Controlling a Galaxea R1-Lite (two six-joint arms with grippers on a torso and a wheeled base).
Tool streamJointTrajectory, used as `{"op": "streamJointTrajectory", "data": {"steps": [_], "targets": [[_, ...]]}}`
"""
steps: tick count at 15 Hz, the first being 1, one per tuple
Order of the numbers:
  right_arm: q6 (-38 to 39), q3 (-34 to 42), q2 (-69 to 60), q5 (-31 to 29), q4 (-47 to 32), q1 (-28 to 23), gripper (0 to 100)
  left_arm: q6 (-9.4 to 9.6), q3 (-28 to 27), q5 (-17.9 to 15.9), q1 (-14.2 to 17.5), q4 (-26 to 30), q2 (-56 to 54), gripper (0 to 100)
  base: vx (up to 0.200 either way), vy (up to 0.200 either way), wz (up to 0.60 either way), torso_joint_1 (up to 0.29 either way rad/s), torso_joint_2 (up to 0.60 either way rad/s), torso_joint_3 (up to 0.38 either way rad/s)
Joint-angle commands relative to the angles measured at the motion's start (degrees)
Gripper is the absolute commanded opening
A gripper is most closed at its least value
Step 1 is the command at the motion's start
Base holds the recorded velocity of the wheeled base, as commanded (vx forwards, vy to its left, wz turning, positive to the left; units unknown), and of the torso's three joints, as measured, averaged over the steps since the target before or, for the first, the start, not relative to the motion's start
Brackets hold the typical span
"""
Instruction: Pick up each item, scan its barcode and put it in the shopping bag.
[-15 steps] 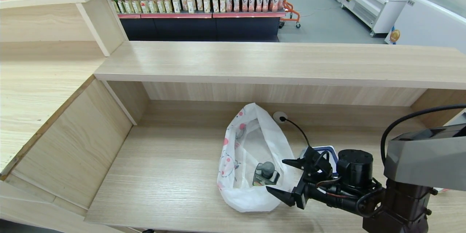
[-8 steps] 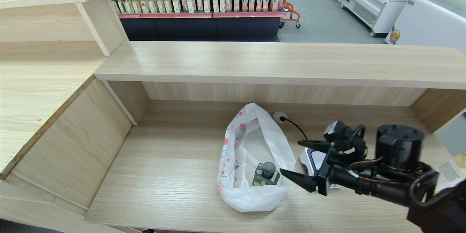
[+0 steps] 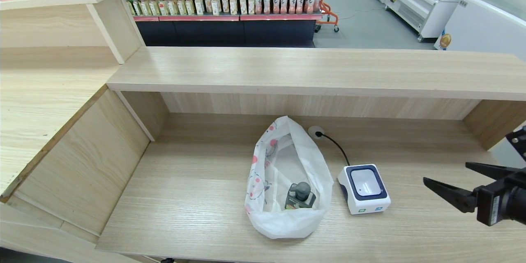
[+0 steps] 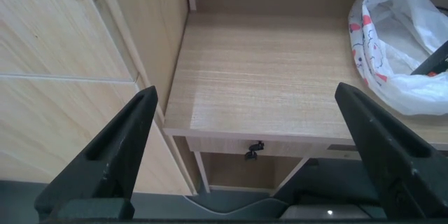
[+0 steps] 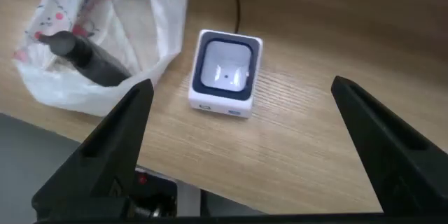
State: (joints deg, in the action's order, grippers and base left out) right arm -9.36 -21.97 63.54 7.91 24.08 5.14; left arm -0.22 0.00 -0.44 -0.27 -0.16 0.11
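A white shopping bag (image 3: 287, 181) with red prints lies open on the lower counter, and a dark bottle (image 3: 300, 197) with a grey cap rests inside it. To its right sits the white and blue barcode scanner (image 3: 363, 189), its black cable running to a hole at the back. My right gripper (image 3: 448, 181) hovers open and empty at the far right, well right of the scanner. The right wrist view looks down on the scanner (image 5: 225, 73), the bag (image 5: 105, 49) and the bottle (image 5: 84, 59). My left gripper (image 4: 245, 147) hovers open above the counter's height, left of the bag (image 4: 399, 42).
A raised wooden ledge (image 3: 312, 72) runs along the back of the counter, and a side wall (image 3: 82, 160) closes the left. Store shelves with bottles (image 3: 222, 4) and freezers (image 3: 452, 4) stand beyond. Bare counter lies left of the bag.
My right gripper has drawn away from the bag's mouth to the far right, uncovering the scanner. The bag, bottle and scanner have stayed put.
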Motion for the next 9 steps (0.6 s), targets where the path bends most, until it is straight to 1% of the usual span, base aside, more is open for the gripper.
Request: {"op": "streamJointTrajectory", "data": {"steps": [1,4,8,9], "targets": [[0.05,1.58,-4.56,0.0,-0.08,-2.16,100,-0.04,0.0,0.0,0.0,-0.02,-0.02,100,0.0,0.0,0.0,0.0,0.0,0.0],[0.05,4.65,-7.29,-0.09,-0.08,-2.24,100,-0.04,0.0,0.0,0.0,-0.02,-0.02,100,0.0,0.0,0.0,0.0,0.0,0.0],[0.05,5.27,-7.81,-0.09,-0.08,-3.04,100,0.22,0.0,0.0,0.0,-0.02,-0.02,100,0.0,0.0,0.0,0.0,0.0,0.0],[0.05,5.27,-7.81,0.0,-0.08,-3.3,100,0.31,0.0,0.0,0.0,-0.02,-0.02,100,-0.2,-0.2,0.0,-0.002,0.0,0.002]]}}
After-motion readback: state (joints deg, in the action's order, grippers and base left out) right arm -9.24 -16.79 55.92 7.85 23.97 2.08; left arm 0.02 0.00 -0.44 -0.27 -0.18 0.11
